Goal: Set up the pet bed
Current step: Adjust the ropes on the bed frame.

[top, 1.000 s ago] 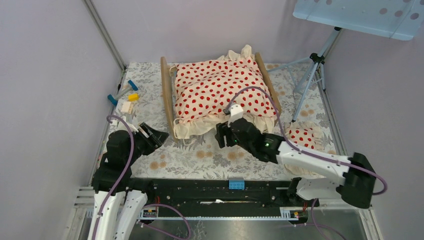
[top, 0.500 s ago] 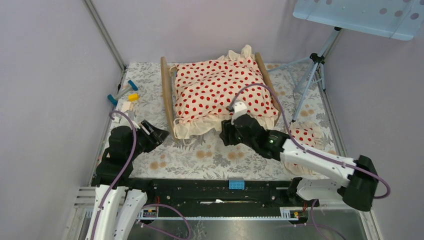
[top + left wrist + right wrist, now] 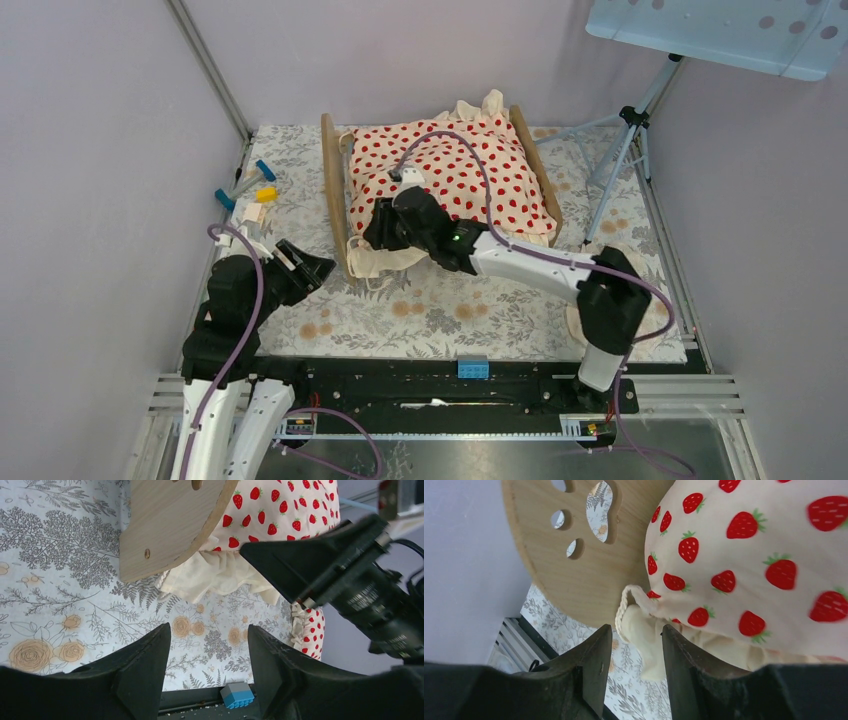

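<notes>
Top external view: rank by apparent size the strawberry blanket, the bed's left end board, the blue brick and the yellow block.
1. strawberry blanket
2. left end board
3. blue brick
4. yellow block, slightly smaller, but the brick sits nearer the camera, so these two are unsure.

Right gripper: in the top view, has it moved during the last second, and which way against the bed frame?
Yes. The right gripper has swung left along the near edge of the blanket, ending beside the left end board of the pet bed.
</notes>
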`<state>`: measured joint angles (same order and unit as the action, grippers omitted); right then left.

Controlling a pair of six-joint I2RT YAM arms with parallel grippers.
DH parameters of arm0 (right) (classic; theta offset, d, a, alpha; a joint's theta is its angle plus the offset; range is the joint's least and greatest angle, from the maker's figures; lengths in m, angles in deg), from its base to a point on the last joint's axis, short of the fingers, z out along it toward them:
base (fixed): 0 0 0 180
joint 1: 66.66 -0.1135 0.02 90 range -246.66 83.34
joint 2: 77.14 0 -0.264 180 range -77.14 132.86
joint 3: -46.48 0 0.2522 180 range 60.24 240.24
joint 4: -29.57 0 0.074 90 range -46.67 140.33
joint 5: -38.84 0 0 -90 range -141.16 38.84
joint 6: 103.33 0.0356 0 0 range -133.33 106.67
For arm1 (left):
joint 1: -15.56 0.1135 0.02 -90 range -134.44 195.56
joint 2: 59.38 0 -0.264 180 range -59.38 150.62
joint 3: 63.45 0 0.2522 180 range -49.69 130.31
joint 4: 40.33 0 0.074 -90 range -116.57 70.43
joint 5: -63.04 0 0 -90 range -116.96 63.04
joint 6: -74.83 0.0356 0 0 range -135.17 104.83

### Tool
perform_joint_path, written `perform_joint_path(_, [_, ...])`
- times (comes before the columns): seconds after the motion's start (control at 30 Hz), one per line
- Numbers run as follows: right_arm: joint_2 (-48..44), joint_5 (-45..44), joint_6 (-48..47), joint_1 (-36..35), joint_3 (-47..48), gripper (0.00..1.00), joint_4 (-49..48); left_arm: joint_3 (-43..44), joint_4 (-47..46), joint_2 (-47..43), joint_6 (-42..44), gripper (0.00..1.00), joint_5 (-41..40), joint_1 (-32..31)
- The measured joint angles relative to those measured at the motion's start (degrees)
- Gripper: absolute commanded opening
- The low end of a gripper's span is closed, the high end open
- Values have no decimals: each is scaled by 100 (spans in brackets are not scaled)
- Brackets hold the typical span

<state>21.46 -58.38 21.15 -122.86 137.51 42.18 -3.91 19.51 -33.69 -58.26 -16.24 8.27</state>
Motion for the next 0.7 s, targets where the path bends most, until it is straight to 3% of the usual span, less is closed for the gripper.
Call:
perform_joint_path(0.2, [813, 90, 485, 0, 459, 46, -92, 0, 79, -22, -2, 62, 2, 0])
perform_joint_path(0.5, [1091, 68, 699, 0, 579, 34, -101, 0, 87, -101, -2, 63, 4, 0])
perform_joint_path(0.7, [1106, 61, 673, 0, 584, 10, -256, 0, 85, -101, -2, 63, 2, 0])
